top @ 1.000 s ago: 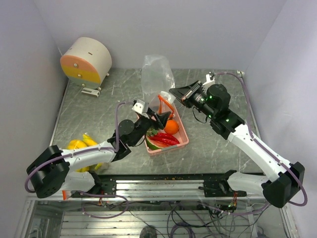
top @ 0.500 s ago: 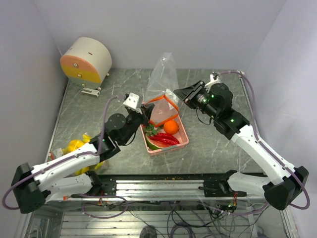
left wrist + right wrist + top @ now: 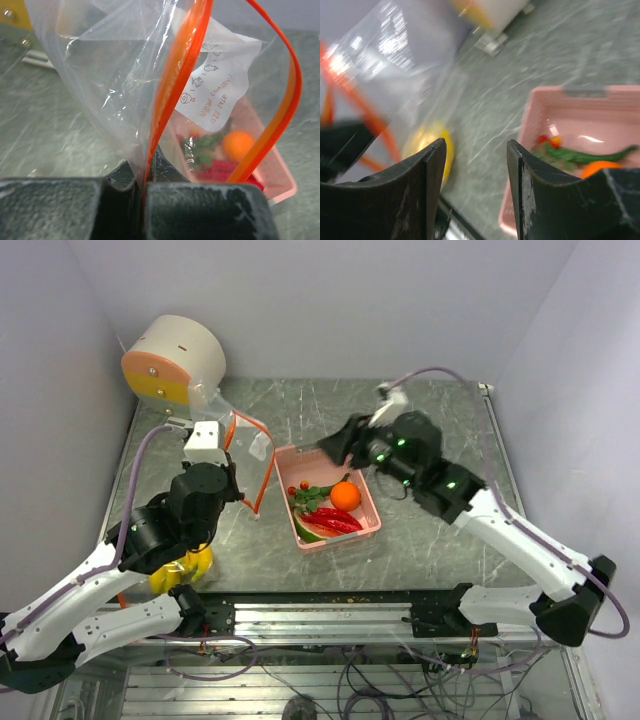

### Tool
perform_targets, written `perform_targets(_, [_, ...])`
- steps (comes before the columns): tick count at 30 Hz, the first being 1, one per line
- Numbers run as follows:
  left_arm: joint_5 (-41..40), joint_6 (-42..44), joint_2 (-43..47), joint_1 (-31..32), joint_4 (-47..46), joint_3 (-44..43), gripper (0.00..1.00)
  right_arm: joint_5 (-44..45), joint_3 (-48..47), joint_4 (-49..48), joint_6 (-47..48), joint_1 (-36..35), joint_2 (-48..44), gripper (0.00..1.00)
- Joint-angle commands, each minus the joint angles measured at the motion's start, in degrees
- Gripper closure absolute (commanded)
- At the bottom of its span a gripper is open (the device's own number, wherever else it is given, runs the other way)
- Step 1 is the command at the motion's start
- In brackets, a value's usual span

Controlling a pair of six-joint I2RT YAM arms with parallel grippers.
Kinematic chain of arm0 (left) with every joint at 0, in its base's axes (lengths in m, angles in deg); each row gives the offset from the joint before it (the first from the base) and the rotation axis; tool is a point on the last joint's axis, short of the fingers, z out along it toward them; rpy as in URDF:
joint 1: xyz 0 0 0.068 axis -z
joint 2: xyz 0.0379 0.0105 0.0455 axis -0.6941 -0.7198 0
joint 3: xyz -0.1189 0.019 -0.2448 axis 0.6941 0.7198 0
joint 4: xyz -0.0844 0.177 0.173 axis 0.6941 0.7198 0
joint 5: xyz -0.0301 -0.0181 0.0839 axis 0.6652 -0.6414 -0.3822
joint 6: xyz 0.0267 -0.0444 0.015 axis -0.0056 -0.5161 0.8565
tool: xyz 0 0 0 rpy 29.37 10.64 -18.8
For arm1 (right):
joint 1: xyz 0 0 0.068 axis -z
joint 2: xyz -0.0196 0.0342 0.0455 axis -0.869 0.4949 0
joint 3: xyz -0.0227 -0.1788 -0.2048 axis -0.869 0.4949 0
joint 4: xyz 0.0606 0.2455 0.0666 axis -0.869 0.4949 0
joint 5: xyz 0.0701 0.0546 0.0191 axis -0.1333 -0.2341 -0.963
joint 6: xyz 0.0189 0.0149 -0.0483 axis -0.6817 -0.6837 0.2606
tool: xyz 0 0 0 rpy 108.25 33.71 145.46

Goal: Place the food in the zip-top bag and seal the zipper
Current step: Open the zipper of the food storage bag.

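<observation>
My left gripper is shut on the zipper, the orange-red strip of the clear zip-top bag. The bag hangs left of the pink tray, its mouth gaping in a loop. In the tray lie an orange, red chili peppers and a watermelon slice. Yellow bananas lie on the table under my left arm. My right gripper is open and holds nothing, above the tray's far edge.
A round beige drum with an orange-yellow face stands at the back left, close behind the bag. Walls close in the table on three sides. A metal rail runs along the near edge between the arm bases.
My left gripper shut on the bag's zipper and carried the bag left, off the tray. My right gripper let go of the bag, opened and swung down-left over the tray's far edge.
</observation>
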Motion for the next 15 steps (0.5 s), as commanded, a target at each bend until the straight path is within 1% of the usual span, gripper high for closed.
perform_targets(1, [-5.09,-7.09,0.46,0.18,15.82,-1.81,0.93,-2.11,-1.64,-5.36,8.05,-12.36,5.42,0.48])
perform_targets(4, [-4.41,-9.99,0.07,0.14,19.47,-1.73,0.93,-3.05,-0.83,-10.14,6.99,-15.87,7.83,0.48])
perform_targets(7, [-3.77,-12.05,0.37,0.16,21.35,-0.57,0.93,-1.07,-1.66,-11.25,7.40,-18.24,10.50,0.48])
perform_targets(9, [-2.90,-12.48,1.15,0.18,20.92,0.62,0.93,0.14,-2.27,-11.31,7.50,-19.08,12.04,0.48])
perform_targets(12, [-2.29,-12.99,2.18,0.18,20.04,2.38,0.93,-0.55,-1.71,-13.45,6.07,-19.68,13.41,0.48])
perform_targets(15, [-1.69,-13.57,2.37,0.13,19.21,3.39,0.93,2.00,-0.99,-14.98,4.81,-20.49,14.91,0.48])
